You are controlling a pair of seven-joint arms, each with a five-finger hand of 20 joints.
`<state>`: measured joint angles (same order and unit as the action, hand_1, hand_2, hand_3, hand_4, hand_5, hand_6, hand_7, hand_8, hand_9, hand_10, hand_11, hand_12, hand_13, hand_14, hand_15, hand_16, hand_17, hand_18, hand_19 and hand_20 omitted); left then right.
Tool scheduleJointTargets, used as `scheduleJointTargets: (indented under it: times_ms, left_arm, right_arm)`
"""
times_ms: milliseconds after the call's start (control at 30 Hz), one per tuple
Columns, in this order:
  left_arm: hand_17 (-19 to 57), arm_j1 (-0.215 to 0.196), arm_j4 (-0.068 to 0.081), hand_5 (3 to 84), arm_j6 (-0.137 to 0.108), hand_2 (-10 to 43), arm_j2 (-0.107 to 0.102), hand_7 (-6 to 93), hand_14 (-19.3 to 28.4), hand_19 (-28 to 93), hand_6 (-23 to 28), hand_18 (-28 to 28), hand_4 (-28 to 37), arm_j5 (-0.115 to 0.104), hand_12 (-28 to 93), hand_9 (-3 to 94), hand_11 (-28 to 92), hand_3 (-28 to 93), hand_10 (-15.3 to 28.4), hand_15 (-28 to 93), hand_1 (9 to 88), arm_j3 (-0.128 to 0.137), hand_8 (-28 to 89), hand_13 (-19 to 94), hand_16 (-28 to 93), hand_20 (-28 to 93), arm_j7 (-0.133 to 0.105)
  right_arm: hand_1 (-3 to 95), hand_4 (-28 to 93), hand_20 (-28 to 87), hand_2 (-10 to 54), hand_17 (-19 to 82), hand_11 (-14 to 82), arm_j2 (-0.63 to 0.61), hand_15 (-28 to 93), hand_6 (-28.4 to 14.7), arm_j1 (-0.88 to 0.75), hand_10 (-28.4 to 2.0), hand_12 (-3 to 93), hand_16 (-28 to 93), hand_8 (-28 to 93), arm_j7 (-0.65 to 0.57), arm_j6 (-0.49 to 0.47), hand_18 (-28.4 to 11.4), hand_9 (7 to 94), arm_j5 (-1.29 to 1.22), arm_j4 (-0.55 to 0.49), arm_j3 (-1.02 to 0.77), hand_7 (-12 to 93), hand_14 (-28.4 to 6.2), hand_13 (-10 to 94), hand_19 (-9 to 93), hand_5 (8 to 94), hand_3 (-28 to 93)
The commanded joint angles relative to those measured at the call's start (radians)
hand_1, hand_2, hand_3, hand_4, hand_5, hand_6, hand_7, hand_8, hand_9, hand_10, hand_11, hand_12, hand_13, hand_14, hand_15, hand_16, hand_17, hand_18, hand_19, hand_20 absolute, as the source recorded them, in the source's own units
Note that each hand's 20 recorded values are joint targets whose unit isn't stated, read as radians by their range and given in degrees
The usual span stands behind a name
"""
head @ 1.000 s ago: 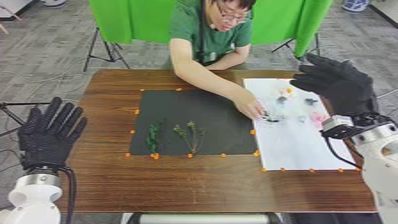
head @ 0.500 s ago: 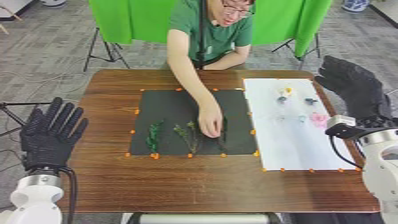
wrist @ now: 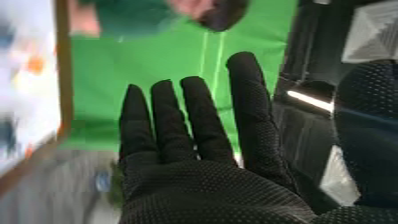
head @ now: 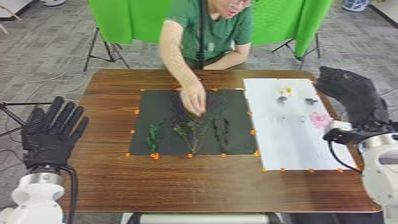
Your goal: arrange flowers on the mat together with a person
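The right hand (head: 346, 90), straight-fingered and slightly spread, hangs beside the pink flower (head: 321, 119) on the sheet (head: 302, 147). Best let the person's hand (head: 194, 99) clear the mat (head: 155, 105) and its 3 sprigs (head: 191, 136), then pinch low. That hand has left the rightmost sprig (head: 223, 135) for mid-mat.

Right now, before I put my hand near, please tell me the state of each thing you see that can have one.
Left hand: open, fingers straight.
Right hand: open, raised.
Person's hand: over the mat, fingers pointing down; grip unclear.
Black mat: spread flat.
Green sprig: lying on the mat.
White sheet: flat.
Pink flower: lying on the sheet.
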<state>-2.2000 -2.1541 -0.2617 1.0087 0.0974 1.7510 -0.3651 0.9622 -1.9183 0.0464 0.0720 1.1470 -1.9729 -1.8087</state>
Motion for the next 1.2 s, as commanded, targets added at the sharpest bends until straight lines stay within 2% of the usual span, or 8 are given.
scheduleJointTargets:
  times_ms: [33, 167, 367, 433, 567, 733, 867, 1200]
  left_arm:
    - [-6.0, -0.024, 0.001, 42.0, -0.001, 12.8, -0.005, 13.8, 12.5, 31, 4.8, 13.0, -28.3, 0.005, 8, 37.7, 19, 70, 12.6, 30, 30.8, 0.007, -12, 28, -7, 12, 0.001]
    - [-6.0, -0.032, -0.002, 42.1, -0.003, 12.8, -0.004, 13.9, 12.5, 32, 4.8, 13.1, -28.3, 0.0, 8, 37.7, 19, 70, 12.6, 30, 30.7, 0.01, -12, 28, -7, 12, 0.0]
    - [-6.0, -0.03, -0.005, 42.0, -0.01, 12.8, -0.005, 13.9, 12.5, 32, 5.0, 13.1, -28.3, -0.002, 8, 37.7, 19, 70, 12.7, 30, 30.7, 0.01, -12, 28, -7, 12, -0.004]
    - [-6.0, -0.031, -0.009, 42.0, -0.023, 12.8, -0.003, 13.9, 12.5, 32, 5.0, 13.1, -28.3, -0.007, 8, 37.7, 19, 70, 12.7, 30, 30.7, 0.014, -12, 28, -7, 12, -0.009]
    - [-6.0, -0.042, -0.014, 42.4, -0.018, 14.1, 0.0, 14.0, 12.5, 32, 5.2, 13.1, -28.2, 0.002, 8, 38.0, 19, 73, 12.9, 30, 31.1, 0.025, -12, 28, -7, 12, -0.008]
    - [-6.0, -0.051, -0.018, 42.6, -0.02, 14.7, 0.002, 14.1, 12.4, 32, 5.3, 13.1, -28.0, 0.0, 8, 38.0, 19, 74, 12.9, 30, 31.5, 0.037, -12, 28, -7, 12, -0.014]
    - [-6.0, -0.061, -0.024, 42.4, -0.02, 14.8, 0.001, 14.0, 12.5, 32, 5.3, 13.1, -27.9, 0.002, 8, 37.7, 19, 74, 13.0, 30, 31.6, 0.045, -12, 27, -7, 12, -0.016]
    - [-6.0, -0.051, -0.02, 41.8, -0.019, 14.4, -0.003, 13.7, 12.8, 32, 5.9, 13.1, -28.2, 0.005, 8, 37.0, 19, 74, 13.7, 30, 31.2, 0.037, -12, 27, -7, 12, -0.016]
  right_arm:
    - [22.5, -21, 15, -1.9, 14, 4.2, -0.019, 6, 2.3, 0.001, -16.4, 17.2, 26, -12, -0.038, 0.031, -15.0, 40.4, 0.347, -0.006, 0.053, 18, -15.2, 30, 22, 49.8, 74]
    - [23.2, -21, 15, -2.5, 14, 4.2, -0.026, 6, 1.6, 0.014, -15.9, 17.3, 26, -12, -0.061, -0.018, -14.9, 39.3, 0.515, -0.008, 0.077, 18, -14.7, 30, 23, 46.1, 74]
    - [26.9, -21, 16, -3.3, 15, 4.0, -0.077, 7, 0.5, 0.083, -15.8, 17.6, 26, -11, -0.146, -0.007, -14.1, 38.4, 0.846, 0.011, 0.191, 18, -13.8, 31, 26, 42.0, 75]
    - [32.8, -23, 21, -3.1, 16, 4.1, -0.105, 9, 0.4, 0.1, -15.7, 17.9, 26, -12, -0.203, 0.013, -12.3, 38.7, 0.98, 0.018, 0.241, 20, -12.5, 31, 35, 41.1, 76]
    - [38.8, -26, 27, -6.4, 15, 5.2, -0.14, 17, 0.4, 0.137, -14.9, 18.0, 26, -13, -0.32, 0.001, -11.4, 38.1, 1.155, 0.033, 0.318, 22, -10.5, 30, 51, 40.6, 79]
    - [41.0, -28, 31, -5.3, 17, 7.6, -0.162, 27, 0.4, 0.202, -14.2, 17.5, 24, -15, -0.364, -0.045, -12.3, 39.8, 1.158, 0.072, 0.383, 24, -10.2, 32, 59, 41.9, 79]
    - [42.7, -28, 31, -8.5, 18, 8.4, -0.175, 29, 0.7, 0.269, -13.7, 17.1, 21, -15, -0.393, -0.126, -13.0, 41.3, 1.149, 0.104, 0.442, 25, -10.0, 33, 60, 42.9, 79]
    - [47.3, -28, 30, -9.5, 19, 10.0, -0.165, 31, 1.7, 0.328, -13.1, 16.7, 20, -16, -0.438, -0.196, -14.1, 44.8, 1.173, 0.16, 0.518, 26, -9.5, 37, 61, 46.6, 78]
